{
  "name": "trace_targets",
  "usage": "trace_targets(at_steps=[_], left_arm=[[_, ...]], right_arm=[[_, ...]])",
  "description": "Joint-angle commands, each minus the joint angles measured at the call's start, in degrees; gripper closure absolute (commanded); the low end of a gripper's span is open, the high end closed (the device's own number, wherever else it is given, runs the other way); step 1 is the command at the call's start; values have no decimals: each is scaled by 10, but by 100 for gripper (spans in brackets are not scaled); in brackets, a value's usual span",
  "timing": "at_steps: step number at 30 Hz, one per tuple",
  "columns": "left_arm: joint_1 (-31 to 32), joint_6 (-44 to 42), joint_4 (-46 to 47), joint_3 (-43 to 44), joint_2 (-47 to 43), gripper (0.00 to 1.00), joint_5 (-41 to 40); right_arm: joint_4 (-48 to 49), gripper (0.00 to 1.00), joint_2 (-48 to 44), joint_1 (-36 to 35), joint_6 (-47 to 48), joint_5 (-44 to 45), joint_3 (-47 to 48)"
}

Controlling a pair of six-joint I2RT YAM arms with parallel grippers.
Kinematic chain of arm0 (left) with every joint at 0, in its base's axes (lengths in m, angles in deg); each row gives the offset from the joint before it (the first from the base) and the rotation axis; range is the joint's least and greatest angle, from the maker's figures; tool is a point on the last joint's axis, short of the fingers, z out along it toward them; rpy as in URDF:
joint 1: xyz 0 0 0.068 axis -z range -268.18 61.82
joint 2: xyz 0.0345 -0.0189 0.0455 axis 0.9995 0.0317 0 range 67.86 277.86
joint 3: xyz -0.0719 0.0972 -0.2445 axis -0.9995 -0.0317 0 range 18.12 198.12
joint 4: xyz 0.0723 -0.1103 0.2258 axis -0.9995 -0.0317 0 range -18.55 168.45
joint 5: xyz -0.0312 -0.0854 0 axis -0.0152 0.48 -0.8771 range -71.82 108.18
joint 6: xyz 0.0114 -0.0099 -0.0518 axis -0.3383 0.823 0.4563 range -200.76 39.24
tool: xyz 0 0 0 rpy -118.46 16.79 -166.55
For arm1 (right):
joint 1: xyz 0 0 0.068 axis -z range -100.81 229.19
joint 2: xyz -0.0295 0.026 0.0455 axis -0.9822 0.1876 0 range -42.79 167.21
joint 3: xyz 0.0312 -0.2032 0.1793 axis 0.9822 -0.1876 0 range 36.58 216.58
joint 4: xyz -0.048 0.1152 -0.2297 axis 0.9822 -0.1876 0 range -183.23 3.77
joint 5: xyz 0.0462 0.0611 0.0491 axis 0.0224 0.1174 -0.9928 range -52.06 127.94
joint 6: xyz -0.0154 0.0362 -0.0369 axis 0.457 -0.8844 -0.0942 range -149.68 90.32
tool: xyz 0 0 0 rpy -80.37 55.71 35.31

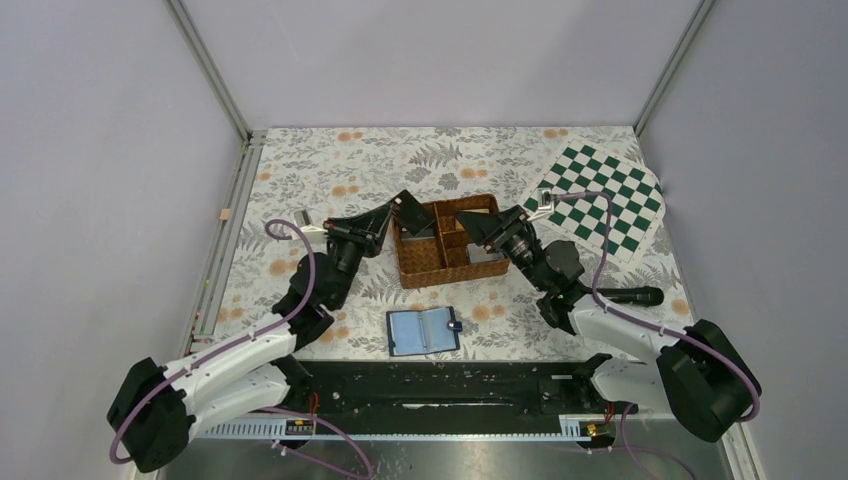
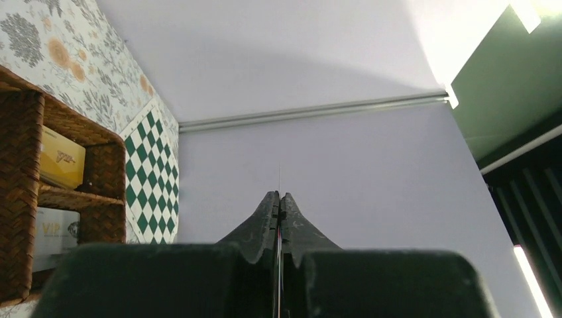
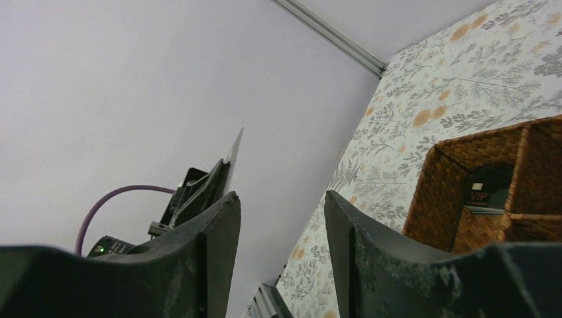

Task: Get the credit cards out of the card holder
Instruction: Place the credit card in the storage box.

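Currently the card holder [image 1: 423,331] lies open and flat on the desk [image 1: 330,160], its light blue pocketed side facing up. It is near the front edge, between the two arms, and apart from the brown wicker tray [image 1: 415,268] behind it. Neither hand touches it.

The left hand [image 1: 391,214] is at the left rear corner of the tray. Its fingers are pressed together on a dark card [image 1: 413,214]; in the left wrist view this card shows only as a thin edge above the fingertips.

The right hand [image 1: 472,226] is over the right side of the tray. Its fingers [image 3: 219,225] stand apart at a middle width, and nothing is between them.

Inside the tray compartments the left wrist view shows a yellow card [image 2: 61,158] and a white card [image 2: 53,235] with "VIP" on it. A green-and-white checkered mat [image 1: 600,200] lies at the far right of the desk.
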Motion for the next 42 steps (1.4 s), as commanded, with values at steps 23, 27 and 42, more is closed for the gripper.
trace_targets(at_steps=[23,27,42], left_arm=[[31,91,101,2,63,100,-100],[31,93,133,-3,81,100,-92],[34,82,187,-17,105,100,-78]], right_arm=[[122,54,112,-93,19,54,84],[138,61,122,-95,18,55,82],[153,78,142,-95,23,26,84]])
